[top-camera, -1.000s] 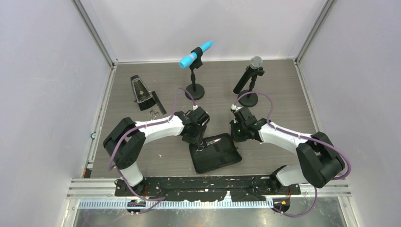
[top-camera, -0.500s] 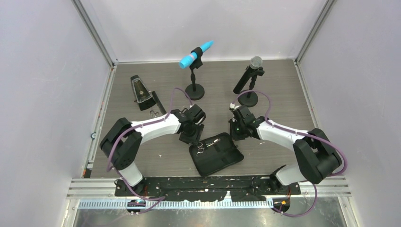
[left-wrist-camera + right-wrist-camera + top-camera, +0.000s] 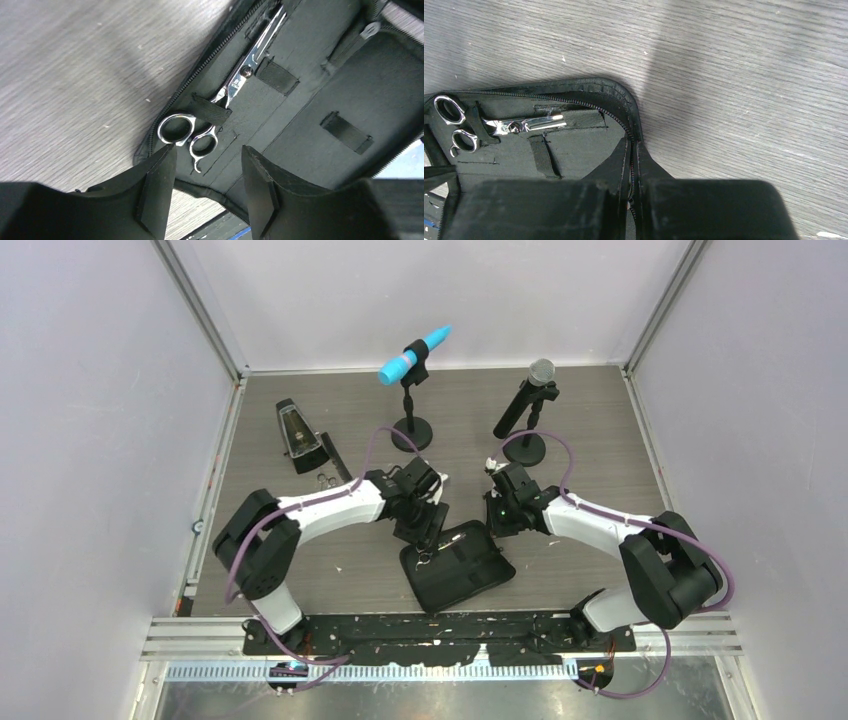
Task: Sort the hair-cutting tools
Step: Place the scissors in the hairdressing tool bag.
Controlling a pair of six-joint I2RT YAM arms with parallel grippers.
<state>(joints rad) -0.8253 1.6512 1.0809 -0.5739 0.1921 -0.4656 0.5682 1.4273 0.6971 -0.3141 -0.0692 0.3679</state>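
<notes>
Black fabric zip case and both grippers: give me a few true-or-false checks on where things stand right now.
1. A pair of silver scissors with ring handles sits tucked under elastic loops inside the open black fabric zip case. True.
2. The left gripper is clamped on those scissors. False: it is open just above the ring handles and holds nothing.
3. The right gripper is shut on the zip rim of the case. True.
4. The second pair of silver scissors is also in the case. False: it lies on the grey wood-grain table, near the black pyramid-shaped metronome.
</notes>
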